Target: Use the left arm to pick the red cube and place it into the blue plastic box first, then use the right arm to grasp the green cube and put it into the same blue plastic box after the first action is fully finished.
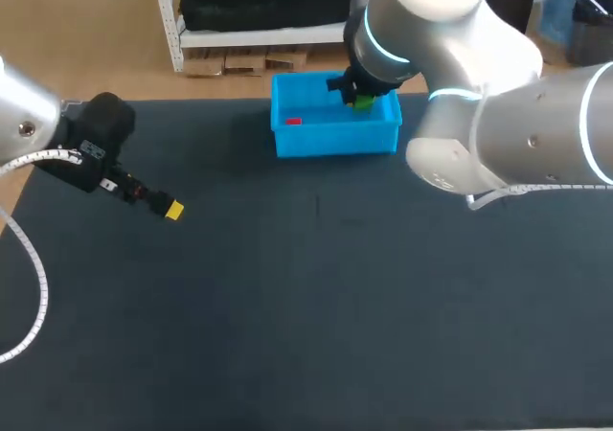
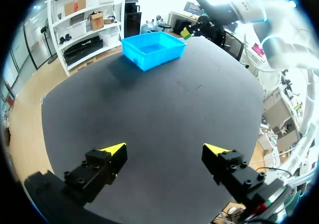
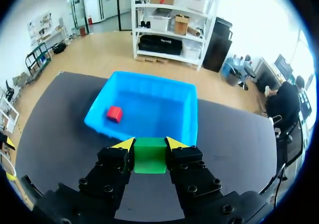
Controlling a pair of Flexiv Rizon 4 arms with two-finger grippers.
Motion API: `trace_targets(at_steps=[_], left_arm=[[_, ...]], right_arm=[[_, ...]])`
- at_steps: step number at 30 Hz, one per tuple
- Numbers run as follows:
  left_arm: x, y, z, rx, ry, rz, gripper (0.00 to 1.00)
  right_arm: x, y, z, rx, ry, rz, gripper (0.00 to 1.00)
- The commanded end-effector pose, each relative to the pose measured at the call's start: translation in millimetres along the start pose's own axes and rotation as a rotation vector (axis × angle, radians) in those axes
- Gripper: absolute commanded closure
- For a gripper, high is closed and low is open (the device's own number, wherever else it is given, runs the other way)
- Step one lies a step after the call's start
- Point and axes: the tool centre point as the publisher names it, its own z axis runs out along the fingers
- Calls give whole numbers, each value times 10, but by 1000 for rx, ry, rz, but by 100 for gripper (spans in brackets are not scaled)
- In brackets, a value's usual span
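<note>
Since red cube [image 3: 114, 114] already lies in blue plastic box [image 3: 192, 115], step: second placement.
my right gripper [image 3: 149, 144]: clamped on green cube [image 3: 150, 157] above box, counter's [image 1: 316, 287] far edge.
my left gripper [image 2: 164, 150]: spread, empty, near left edge.
next: lower into box, release clear of red.

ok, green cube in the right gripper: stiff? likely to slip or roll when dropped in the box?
Probably stiff: the green cube shows square, undented edges between the fingers of the right gripper. Its flat faces suggest it will sit, not roll, in the blue plastic box. Likely light, since the fingertips alone hold it; slipperiness cannot be told.
</note>
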Motion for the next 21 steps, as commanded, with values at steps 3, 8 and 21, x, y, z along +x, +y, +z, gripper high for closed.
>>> trace_targets(at_steps=[3, 8, 21], left_arm=[[6, 8, 9, 3, -4, 2, 0], [6, 8, 9, 3, -4, 2, 0], [6, 8, 9, 3, -4, 2, 0]], right_arm=[[-233, -96, 272, -38, 24, 3, 100], [-354, -108, 470, -65, 66, 3, 100], [-422, -148, 909, -141, 153, 31, 100]])
